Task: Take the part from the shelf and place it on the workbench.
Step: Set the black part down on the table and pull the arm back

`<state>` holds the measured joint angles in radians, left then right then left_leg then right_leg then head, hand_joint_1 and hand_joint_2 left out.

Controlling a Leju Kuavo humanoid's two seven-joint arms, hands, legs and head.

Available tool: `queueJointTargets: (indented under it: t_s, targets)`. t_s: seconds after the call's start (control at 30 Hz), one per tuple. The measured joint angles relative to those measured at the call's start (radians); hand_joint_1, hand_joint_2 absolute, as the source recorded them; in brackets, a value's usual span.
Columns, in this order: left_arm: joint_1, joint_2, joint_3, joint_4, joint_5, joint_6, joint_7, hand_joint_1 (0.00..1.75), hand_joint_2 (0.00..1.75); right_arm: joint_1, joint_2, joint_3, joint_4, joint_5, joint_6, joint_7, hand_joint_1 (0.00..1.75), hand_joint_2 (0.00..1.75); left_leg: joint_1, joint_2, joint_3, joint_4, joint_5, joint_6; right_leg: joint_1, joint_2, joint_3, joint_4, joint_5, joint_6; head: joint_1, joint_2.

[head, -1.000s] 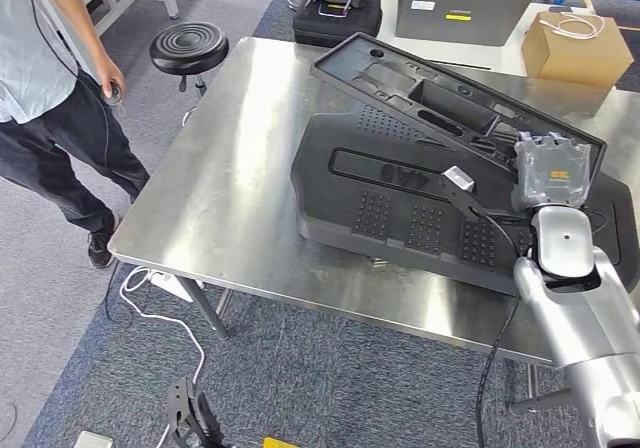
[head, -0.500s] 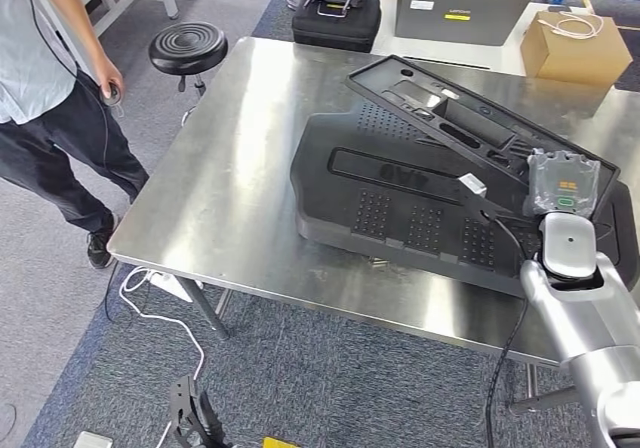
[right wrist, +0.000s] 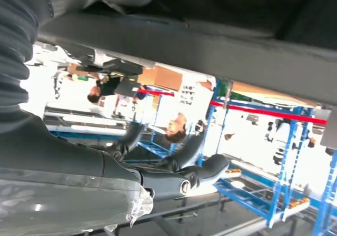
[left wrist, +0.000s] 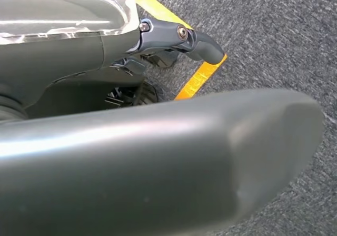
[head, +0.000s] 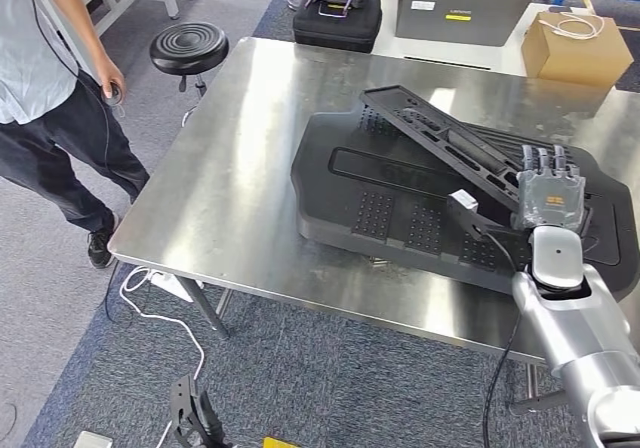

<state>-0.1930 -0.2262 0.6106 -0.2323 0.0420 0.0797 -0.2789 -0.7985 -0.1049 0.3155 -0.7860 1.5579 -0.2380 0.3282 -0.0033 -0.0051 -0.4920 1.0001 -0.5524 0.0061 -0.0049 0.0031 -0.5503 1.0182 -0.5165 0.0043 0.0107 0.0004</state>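
While no brand or legible word could be made out anywhere, a few markings showed: an orange patch on the back of the right hand (head: 552,196) under its clear plastic wrap, a white tag (head: 462,200) on the cable beside the wrist, and white and yellow stickers on the grey laptop lid (head: 459,8) at the far side; all were too small to read.

The part (head: 445,138) was a long, flat, black plastic frame with raised ribs and rectangular cut-outs along its length. It sat tilted, its far end touching a larger black moulded panel (head: 392,208), its near end raised at the right hand. That panel lay flat on the steel desk (head: 234,188) and carried grids of small raised dots and a long recessed slot.

The right hand met the near end of the part from below and behind; in the right wrist view the dark fingers (right wrist: 198,175) curved beneath the part's grey edge (right wrist: 222,57), so the hand appeared to grip it.

The left hand (left wrist: 179,36) hung over grey carpet with a yellow floor line (left wrist: 198,78); one dark finger pointed out, and whether the hand was spread or closed could not be told.

A person (head: 45,78) stood left of the desk near a black stool (head: 189,48). A cardboard box (head: 577,48) sat beyond.
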Motion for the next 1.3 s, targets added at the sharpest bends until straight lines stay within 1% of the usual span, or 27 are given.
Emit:
queueJointTargets:
  t_s: [0.13,0.23,0.37,0.5,0.67,0.73,0.8,0.87,0.93,1.0,1.07,1.13,1.2,1.23,1.27,1.3]
  targets:
    - [0.002,0.0,0.0,0.0,0.0,0.005,-0.003,0.0,0.0,0.016,0.0,0.0,-0.011,0.002,-0.008,-0.031,0.0,0.0,0.0,0.0,0.0,0.0,0.0,0.0,0.0,0.0,0.0,0.0,0.0,0.0,0.0,0.0]
    - [0.004,0.0,0.0,0.0,0.0,0.01,-0.009,0.0,0.0,0.026,-0.005,0.002,-0.046,-0.018,0.01,-0.071,0.0,0.0,0.0,0.0,0.0,0.0,0.0,0.0,0.0,0.0,0.0,0.0,0.0,0.0,0.0,0.0]
    - [0.008,0.001,0.0,0.0,0.0,0.021,-0.022,0.0,0.0,0.034,-0.027,0.006,-0.124,-0.058,0.069,-0.113,0.0,0.0,0.0,0.0,0.0,0.0,0.0,0.0,0.0,0.0,0.0,0.0,0.0,0.0,0.0,0.0]
    - [0.011,0.001,0.001,0.0,0.0,0.024,-0.027,0.0,0.0,0.036,-0.045,0.007,-0.178,-0.069,0.09,-0.122,0.0,0.0,0.0,0.0,0.0,0.0,0.0,0.0,0.0,0.0,0.0,0.0,0.0,0.0,0.0,0.0]
    - [0.012,0.001,0.001,0.0,0.0,0.024,-0.027,0.0,0.0,0.039,-0.055,0.008,-0.208,-0.072,0.092,-0.124,0.0,0.0,0.0,0.0,0.0,0.0,0.0,0.0,0.0,0.0,0.0,0.0,0.0,0.0,0.0,0.0]
    - [0.013,0.001,0.001,0.0,0.0,0.027,-0.028,0.0,0.0,0.044,-0.065,0.01,-0.23,-0.09,0.108,-0.129,0.0,0.0,0.0,0.0,0.0,0.0,0.0,0.0,0.0,0.0,0.0,0.0,0.0,0.0,0.0,0.0]
    - [0.017,0.003,0.002,0.0,0.0,0.033,-0.034,0.0,0.0,0.051,-0.092,0.016,-0.277,-0.133,0.159,-0.142,0.0,0.0,0.0,0.0,0.0,0.0,0.0,0.0,0.0,0.0,0.0,0.0,0.0,0.0,0.0,0.0]
    - [0.027,0.005,0.006,0.0,0.0,0.043,-0.044,0.0,0.0,0.059,-0.145,0.022,-0.353,-0.197,0.239,-0.157,0.0,0.0,-0.001,-0.001,0.0,0.001,0.0,0.0,0.0,-0.001,0.0,0.0,0.0,0.0,0.0,0.0]
    - [0.04,0.008,0.013,0.0,0.0,0.053,-0.054,0.0,0.0,0.071,-0.222,0.025,-0.446,-0.277,0.32,-0.171,0.0,0.87,-0.001,-0.001,0.0,0.001,0.0,0.0,0.0,-0.001,0.0,-0.001,0.0,0.0,0.0,0.0]
    - [0.052,0.01,0.021,0.0,0.0,0.061,-0.066,0.0,0.0,0.095,-0.309,0.019,-0.544,-0.369,0.381,-0.181,0.0,1.75,-0.001,-0.002,0.0,0.001,-0.001,0.001,0.0,-0.002,0.0,-0.002,0.0,0.0,0.0,0.0]
    - [0.062,0.012,0.03,0.0,0.0,0.068,-0.077,0.0,0.0,0.145,-0.401,-0.004,-0.65,-0.464,0.401,-0.184,0.0,1.75,-0.001,-0.003,-0.001,0.001,-0.002,0.002,0.0,-0.003,0.001,-0.003,-0.001,0.001,0.0,0.0]
    - [0.07,0.014,0.037,0.0,0.0,0.074,-0.086,0.0,0.0,0.221,-0.478,-0.049,-0.755,-0.532,0.374,-0.183,0.0,1.75,-0.001,-0.004,-0.002,0.001,-0.002,0.003,0.0,-0.005,0.001,-0.004,-0.001,0.001,0.0,0.0]
    - [0.074,0.014,0.042,0.0,0.0,0.077,-0.09,0.0,0.0,0.302,-0.523,-0.098,-0.839,-0.551,0.321,-0.183,0.0,1.75,-0.001,-0.004,-0.002,0.001,-0.003,0.004,0.0,-0.004,0.001,-0.004,-0.001,0.001,0.0,0.0]
    - [0.075,0.014,0.045,0.0,0.0,0.078,-0.091,0.0,0.0,0.346,-0.534,-0.123,-0.875,-0.542,0.269,-0.189,0.0,1.75,-0.001,-0.003,-0.002,0.001,-0.003,0.004,0.0,-0.004,0.001,-0.004,-0.001,0.001,0.0,0.0]
    - [0.074,0.014,0.047,0.0,0.0,0.079,-0.092,0.0,0.0,0.396,-0.533,-0.152,-0.913,-0.523,0.186,-0.203,0.0,1.75,0.0,-0.003,-0.002,0.001,-0.003,0.004,0.0,-0.004,0.001,-0.004,-0.001,0.001,0.0,0.0]
    - [0.074,0.014,0.049,0.0,0.0,0.081,-0.092,0.0,0.0,0.452,-0.515,-0.184,-0.953,-0.499,0.065,-0.228,0.0,1.75,0.001,-0.004,-0.002,0.0,-0.003,0.005,0.0,-0.004,0.002,-0.004,-0.001,0.002,0.0,0.0]
